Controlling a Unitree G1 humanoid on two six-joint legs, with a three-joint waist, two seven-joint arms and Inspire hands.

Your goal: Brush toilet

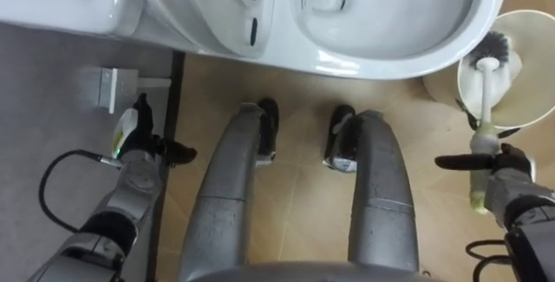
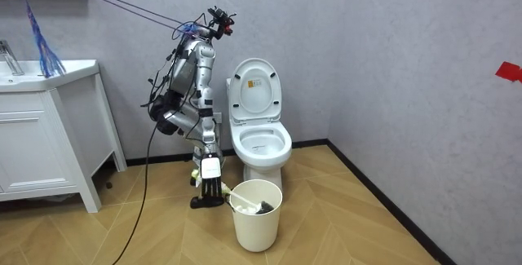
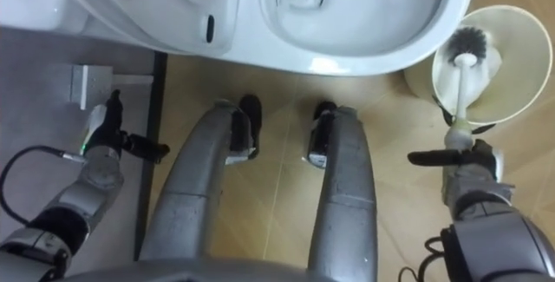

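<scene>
Plainly, the robot stands close against the side of a white toilet (image 1: 390,56), its feet almost at the foot of the bowl, and the room view shows it leaning forward toward the bowl. The seat and lid (image 2: 254,90) are raised against the cistern, which lies to the robot's left. The right hand (image 1: 507,178) is low at the robot's right side, its fingers curled round the yellow-green grip of the toilet brush (image 1: 483,91), with one dark finger sticking out sideways past the handle. The brush slants, its white shaft running down from the hand and its black bristle head down inside a white bucket (image 1: 531,91) on the floor just beside the front of the bowl, so the brush is over the bucket and not in the toilet. The left hand (image 1: 137,147) hangs at the robot's left side near the grey wall and holds nothing, its fingers loosely straight and its thumb spread outward. A small white box (image 1: 108,87) is fixed to that wall near the hand. In the room view a white vanity cabinet (image 2: 41,134) stands well apart from the toilet, on the room view's left.
</scene>
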